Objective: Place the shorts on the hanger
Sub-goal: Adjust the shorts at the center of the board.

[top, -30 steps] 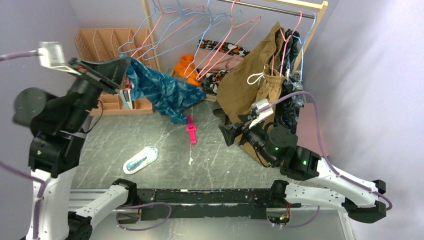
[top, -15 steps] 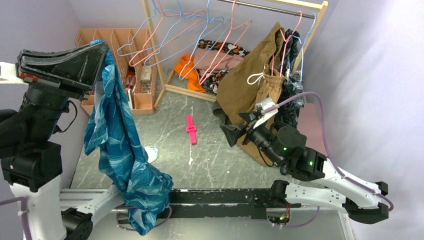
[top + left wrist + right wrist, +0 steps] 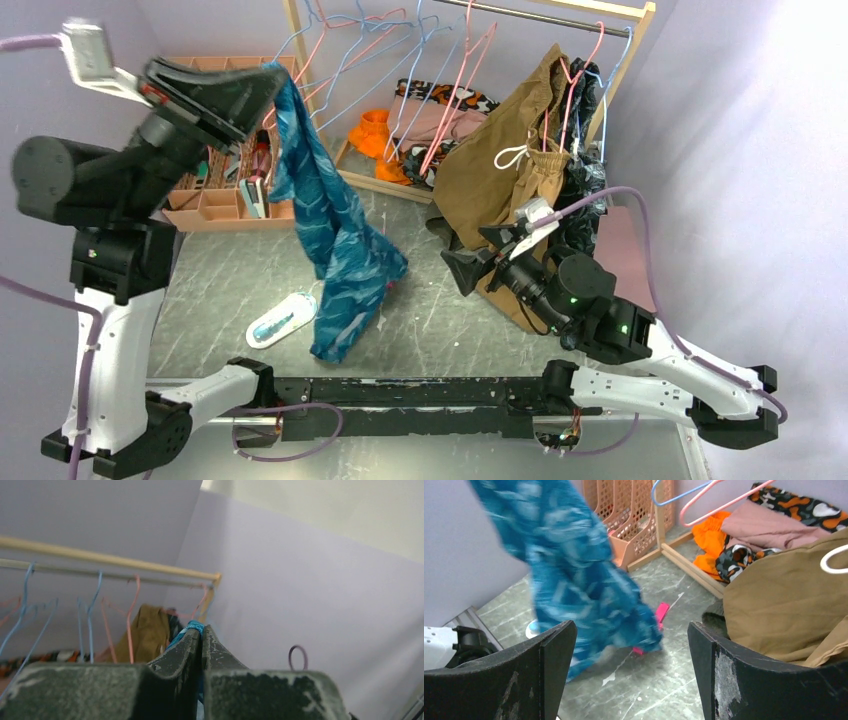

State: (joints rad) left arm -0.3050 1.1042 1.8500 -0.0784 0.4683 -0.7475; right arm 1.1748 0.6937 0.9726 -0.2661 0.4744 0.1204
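the left tool (image 3: 270, 72) is raised high over the far left of the bench (image 3: 440, 320), clenched on one edge of the teal leaf-print shorts (image 3: 335, 240). in the left wrist view its fingers (image 3: 192, 645) are pressed together with a scrap of teal fabric pinched at their tips. the shorts hang free below it as a long twisted drape in mid-air, and their lower end is over the middle of the bench, blurred in the right wrist view (image 3: 574, 575). the right tool (image 3: 468, 255) is held well above the bench to the right of the shorts, released, its jaws spread wide and pointing at the fabric without touching it. a pink wire hanger (image 3: 724, 502) hangs empty on the rail (image 3: 540, 17) at the far side, among light-blue ones. tan shorts (image 3: 500, 150) hang at the right end of the rail. a pink clip (image 3: 659, 612) lies on the bench, partly hidden by the shorts' hem.
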